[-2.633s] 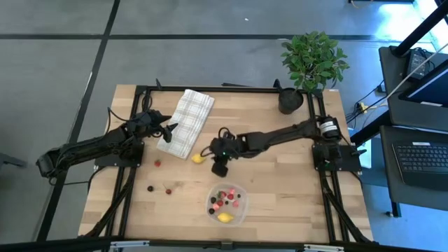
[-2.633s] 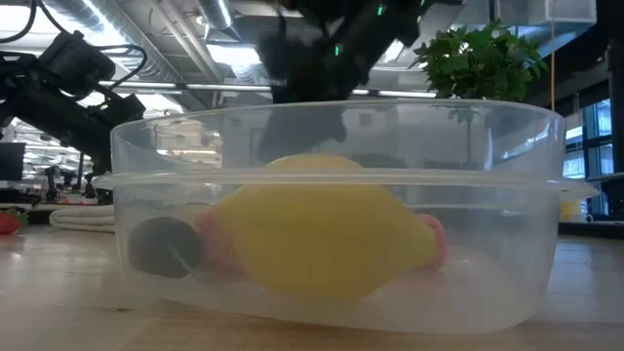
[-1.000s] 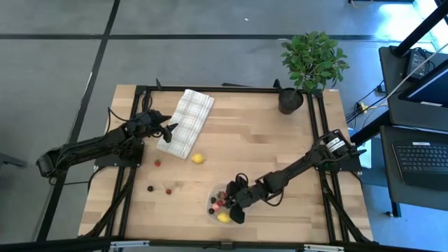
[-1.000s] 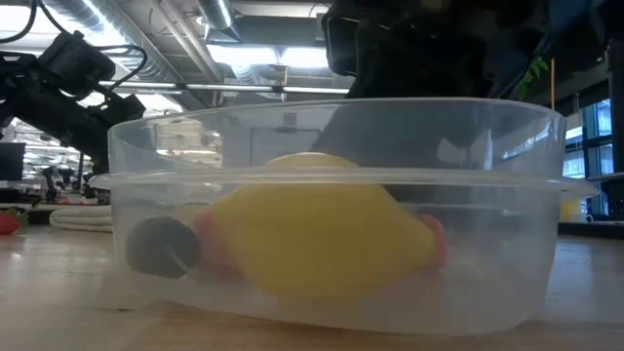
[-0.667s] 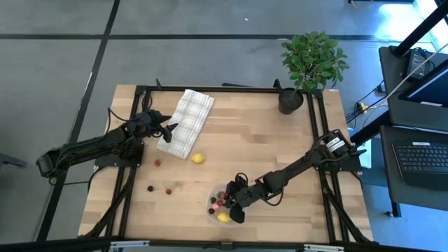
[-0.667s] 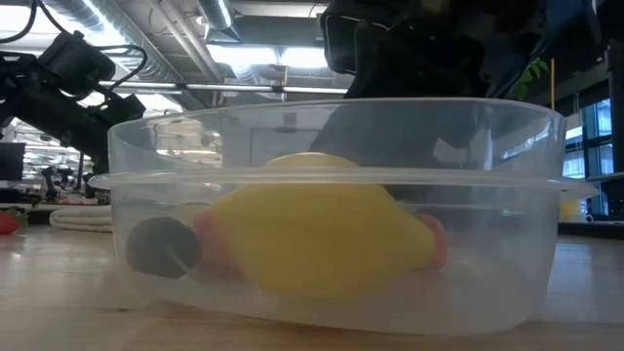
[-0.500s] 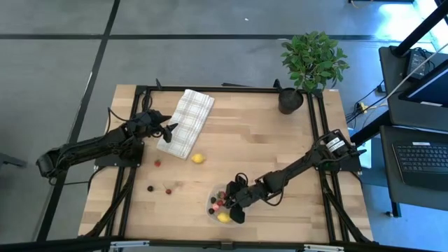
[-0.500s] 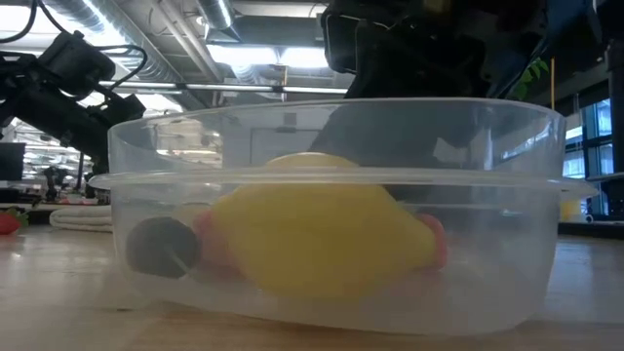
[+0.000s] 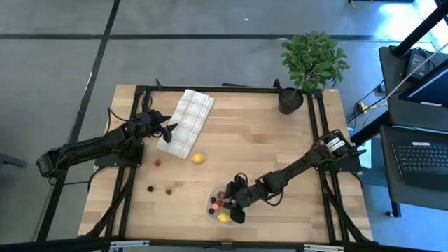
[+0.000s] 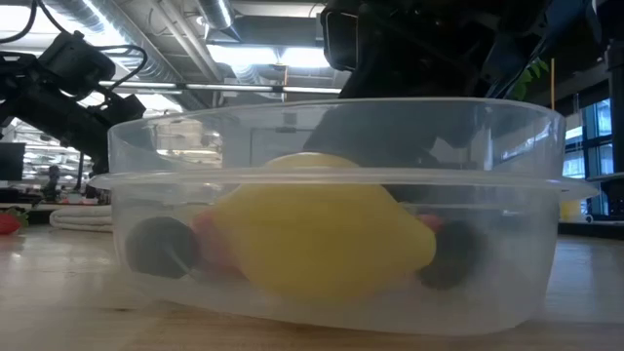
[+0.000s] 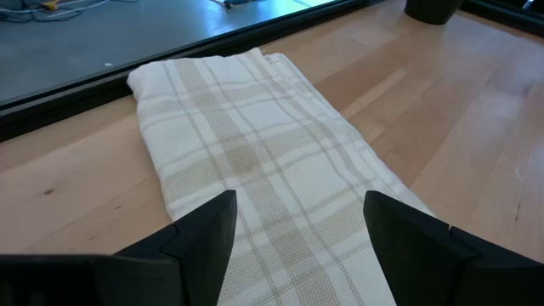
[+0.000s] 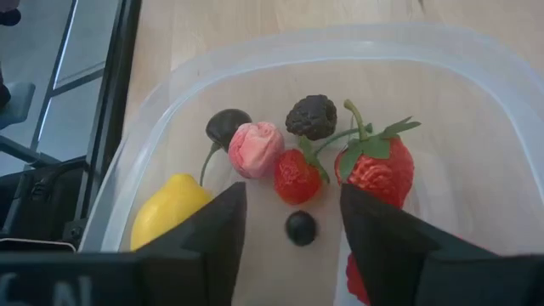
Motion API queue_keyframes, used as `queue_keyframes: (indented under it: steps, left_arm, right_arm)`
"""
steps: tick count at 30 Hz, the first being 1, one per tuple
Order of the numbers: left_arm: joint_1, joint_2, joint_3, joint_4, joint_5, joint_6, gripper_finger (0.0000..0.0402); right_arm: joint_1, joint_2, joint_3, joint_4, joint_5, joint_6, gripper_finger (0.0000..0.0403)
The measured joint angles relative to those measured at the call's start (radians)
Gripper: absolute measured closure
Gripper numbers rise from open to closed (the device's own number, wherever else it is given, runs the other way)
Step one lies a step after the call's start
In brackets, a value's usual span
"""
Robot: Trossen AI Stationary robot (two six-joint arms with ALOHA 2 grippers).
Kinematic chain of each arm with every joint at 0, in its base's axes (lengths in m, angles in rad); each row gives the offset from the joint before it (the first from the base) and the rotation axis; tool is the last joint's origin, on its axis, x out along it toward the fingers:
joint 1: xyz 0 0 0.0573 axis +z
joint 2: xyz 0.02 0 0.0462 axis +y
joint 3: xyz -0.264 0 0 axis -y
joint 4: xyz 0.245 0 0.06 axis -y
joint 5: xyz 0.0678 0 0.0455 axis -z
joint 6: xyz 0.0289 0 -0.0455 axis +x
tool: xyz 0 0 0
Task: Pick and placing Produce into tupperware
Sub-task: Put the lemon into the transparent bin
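Right claw hangs over the tupperware near the counter's front edge, fingers spread and empty; below them a small dark berry lies loose beside a strawberry and lemon. Left claw waits spread over the checked cloth near the left edge.

Right wrist view: red piece beside right finger cut off by frame edge, kind unclear. Tupperware rim runs out of frame.
Low view: lemon hides pieces behind it; dark ball blurred through wall.
High view: loose berries on table too small to identify.
Left wrist view: cloth partly hidden under fingers.
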Motion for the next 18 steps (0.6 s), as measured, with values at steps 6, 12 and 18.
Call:
queue_keyframes:
  steps: [6,12,18]
  left_arm:
    - [0.0,0.0,0.0,0.0,0.0,0.0,0.0151]
    - [0.0,-0.003,0.0,0.043,0.0,-0.002,0.0151]
    - [0.0,-0.003,0.0,0.06,0.0,-0.008,0.0151]
  right_arm:
    - [-0.007,-0.063,0.008,0.009,-0.017,-0.093,0.0182]
    - [-0.014,-0.293,0.018,-0.18,0.003,-0.298,0.0183]
    - [-0.014,-0.512,0.018,-0.373,0.063,-0.413,0.0184]
